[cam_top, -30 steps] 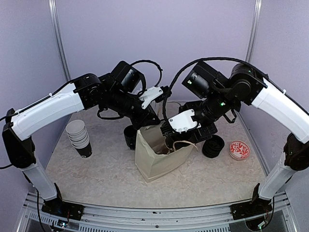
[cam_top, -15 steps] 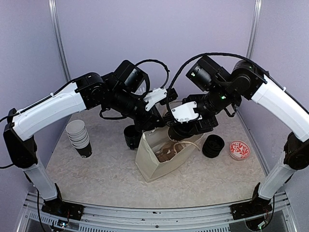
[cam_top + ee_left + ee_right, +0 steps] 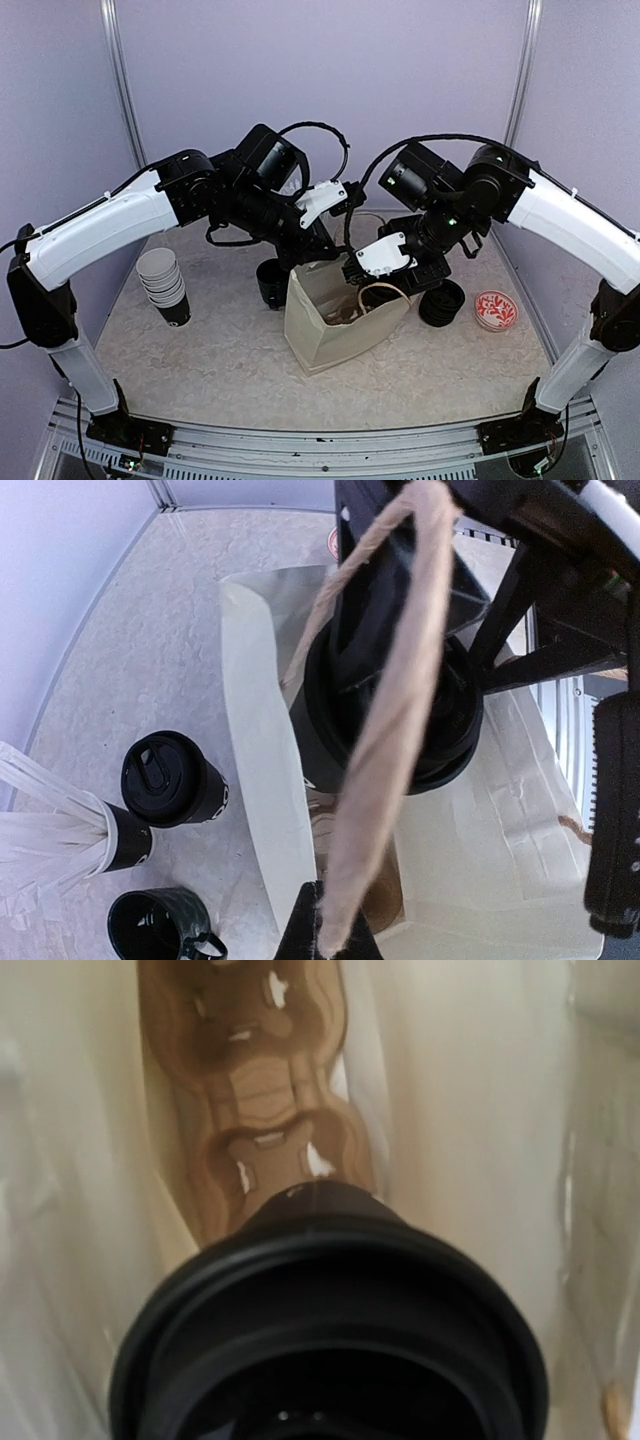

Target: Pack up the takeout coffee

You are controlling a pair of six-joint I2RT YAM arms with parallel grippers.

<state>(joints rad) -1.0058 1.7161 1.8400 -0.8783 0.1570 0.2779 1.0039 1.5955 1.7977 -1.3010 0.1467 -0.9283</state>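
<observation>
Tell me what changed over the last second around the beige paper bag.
The right gripper, holding a black lidded paper takeout cup, lifted a little, then came back down into the mouth of the beige paper bag. The left gripper, pinching the bag's tan rope handle, held it at about the same height. The stacked paper cups and small red-patterned dish stayed put.
</observation>
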